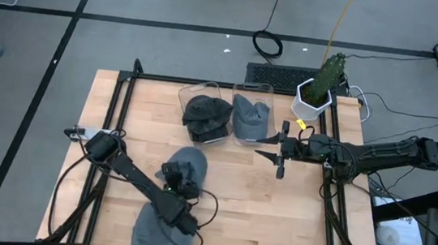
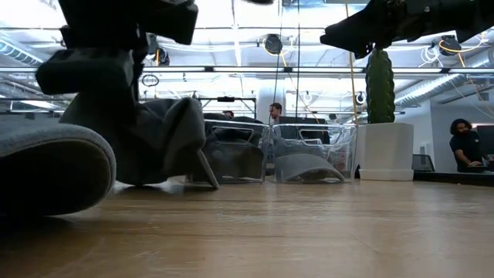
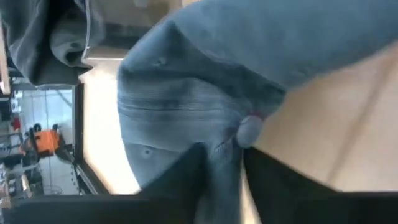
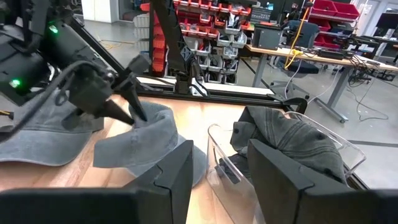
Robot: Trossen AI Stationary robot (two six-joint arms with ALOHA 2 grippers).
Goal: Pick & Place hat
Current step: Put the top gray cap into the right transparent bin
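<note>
A grey-blue hat [image 1: 192,162] sits on the table's middle left, and my left gripper [image 1: 179,180] is closing on its crown; the right wrist view shows both, the hat [image 4: 152,140] and the left gripper [image 4: 134,106]. A second grey hat [image 1: 154,232] lies flat near the front edge. Two clear bins stand at the far side, one holding a dark hat [image 1: 206,115], the other a grey hat [image 1: 250,119]. My right gripper [image 1: 275,143] hovers open to the right of the bins, touching nothing. My left gripper is about to pinch a raised fold of the crown cloth [image 3: 219,163] between its two fingers, right beside the hat's top button [image 3: 249,131]. The fingers slant down at it from the table's near left. The crown stands up in a peak, while the hat's lower edge [image 4: 186,158] rests on the table.
A cactus in a white pot [image 1: 317,92] stands at the far right beside the bins. A black frame rail [image 1: 129,88] runs around the tabletop. Bare wood [image 1: 274,218] lies in the near right part. People show in the room beyond the table.
</note>
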